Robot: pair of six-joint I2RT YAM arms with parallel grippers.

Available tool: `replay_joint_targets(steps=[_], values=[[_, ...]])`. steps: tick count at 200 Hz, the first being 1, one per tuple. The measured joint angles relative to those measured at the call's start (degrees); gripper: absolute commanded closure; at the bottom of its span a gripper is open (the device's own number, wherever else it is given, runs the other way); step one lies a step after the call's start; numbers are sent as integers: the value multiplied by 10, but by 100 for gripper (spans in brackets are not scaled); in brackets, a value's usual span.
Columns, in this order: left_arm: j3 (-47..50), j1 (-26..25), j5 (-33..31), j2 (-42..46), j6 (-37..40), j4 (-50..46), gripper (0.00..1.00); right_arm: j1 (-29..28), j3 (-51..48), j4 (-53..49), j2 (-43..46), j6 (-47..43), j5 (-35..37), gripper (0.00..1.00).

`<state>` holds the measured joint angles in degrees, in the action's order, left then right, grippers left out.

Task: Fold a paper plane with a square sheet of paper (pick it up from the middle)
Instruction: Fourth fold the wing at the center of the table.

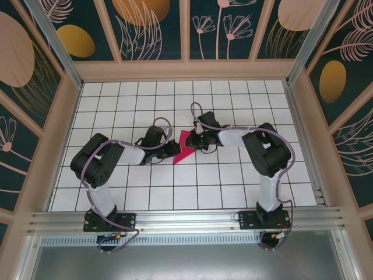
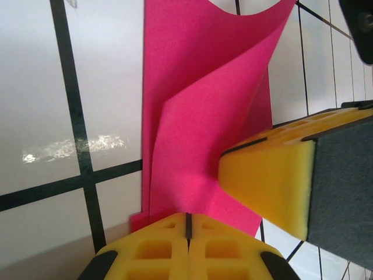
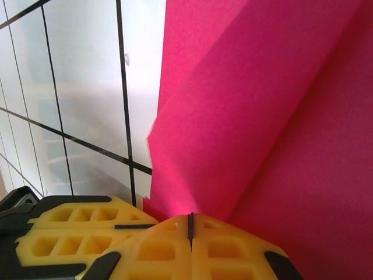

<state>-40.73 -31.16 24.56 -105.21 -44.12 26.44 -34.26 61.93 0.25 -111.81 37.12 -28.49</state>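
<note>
The magenta sheet of paper [image 1: 185,153] sits mid-table between both grippers, folded into layers with one flap raised off the floor. In the left wrist view the paper [image 2: 198,116] rises straight from the tips of my left gripper [image 2: 187,217], whose jaws are pressed together on its near edge. A yellow finger of the other gripper [image 2: 274,181] touches the paper from the right. In the right wrist view my right gripper [image 3: 190,217] is likewise shut on the paper [image 3: 262,116], with creased layers fanning upward. From above, the left gripper [image 1: 175,150] and right gripper [image 1: 196,142] meet at the paper.
The white gridded table [image 1: 233,175] stretches all around the paper. Beige enclosure walls [image 1: 186,70] ring it, and an aluminium rail [image 1: 186,219] runs along the near edge by the arm bases. The left gripper's yellow fingers [image 3: 70,230] sit close beside the right one.
</note>
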Motion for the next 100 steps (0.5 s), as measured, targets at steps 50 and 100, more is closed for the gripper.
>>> replay_joint_targets(steps=[50,100], values=[[-5,0,0,0,0,-10,100,-6,7,-3,-10,-14,4,100],[-13,0,-2,0,4,-28,100,-8,7,-6,-10,-25,20,100]])
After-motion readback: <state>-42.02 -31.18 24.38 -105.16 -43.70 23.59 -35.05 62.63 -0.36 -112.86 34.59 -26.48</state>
